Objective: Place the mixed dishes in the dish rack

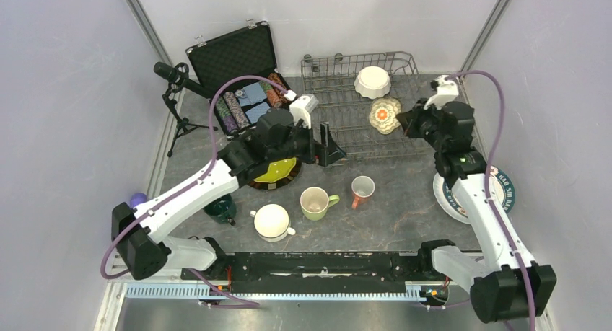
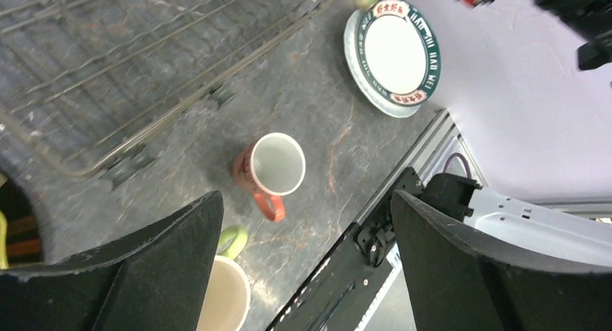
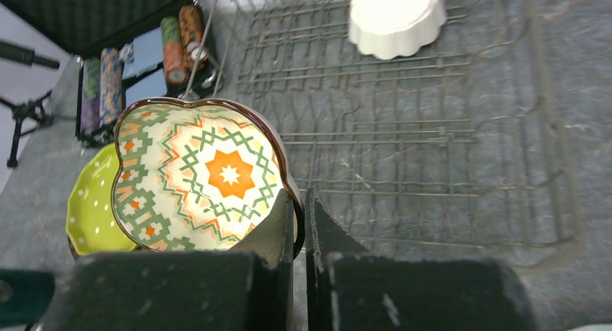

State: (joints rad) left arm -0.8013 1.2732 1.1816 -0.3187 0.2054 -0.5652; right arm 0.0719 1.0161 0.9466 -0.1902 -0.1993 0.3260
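Dish rack (image 1: 346,129), dark tabletop (image 1: 393,215), pale walls (image 1: 65,71)

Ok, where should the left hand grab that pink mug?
Probably the rim, from straight above: the pink mug stands upright, mouth open, so one finger fits inside. Take the wall opposite its handle, which points toward the near side.

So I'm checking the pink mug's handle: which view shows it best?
Left wrist: the salmon-pink mug sits mid-frame, with its mouth and handle clear. Top external shows it small, from above; right wrist doesn't show it.
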